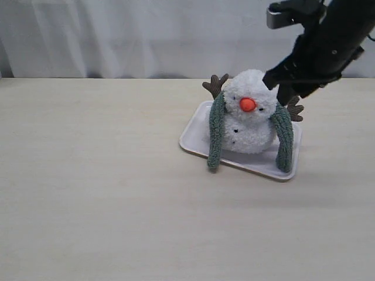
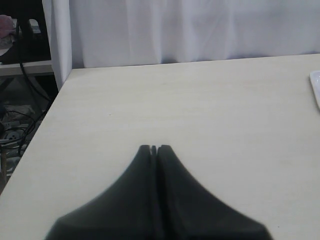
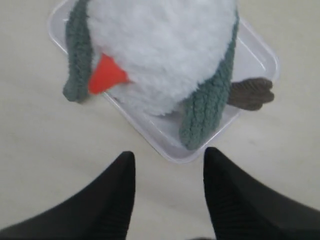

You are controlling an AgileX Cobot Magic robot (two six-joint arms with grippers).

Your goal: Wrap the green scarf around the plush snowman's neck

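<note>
Table, exterior view: the bare pale wooden table (image 1: 117,222) fills the foreground, in front of the plush snowman (image 1: 249,126).
Snowman: it sits upright on a white tray (image 1: 193,137), orange nose toward the camera.
Scarf: the green scarf (image 1: 216,132) passes behind the snowman and its two ends hang down the front, one on each side of the body. They are not crossed. One end reaches over the tray's front rim.
Neck: the crease is mostly hidden by fluff, so I cannot tell how tightly the scarf sits there.
Right gripper: the right gripper (image 1: 282,88) is just in front of the snowman's head and holds nothing.
Progress: I judge the draping done. Crossing or winding the ends in front seems left.
Room: a white curtain (image 1: 146,35) hangs behind the table.
Left wrist view: the left gripper (image 2: 153,149) has its jaws pressed together, empty, over bare table well apart from the snowman. Only the tray's corner shows, and cables (image 2: 20,125) lie beyond the table edge.
Right wrist view: the jaws are spread and empty, just beside the tray. A brown twig arm (image 3: 252,93) sticks out beside the scarf.
</note>
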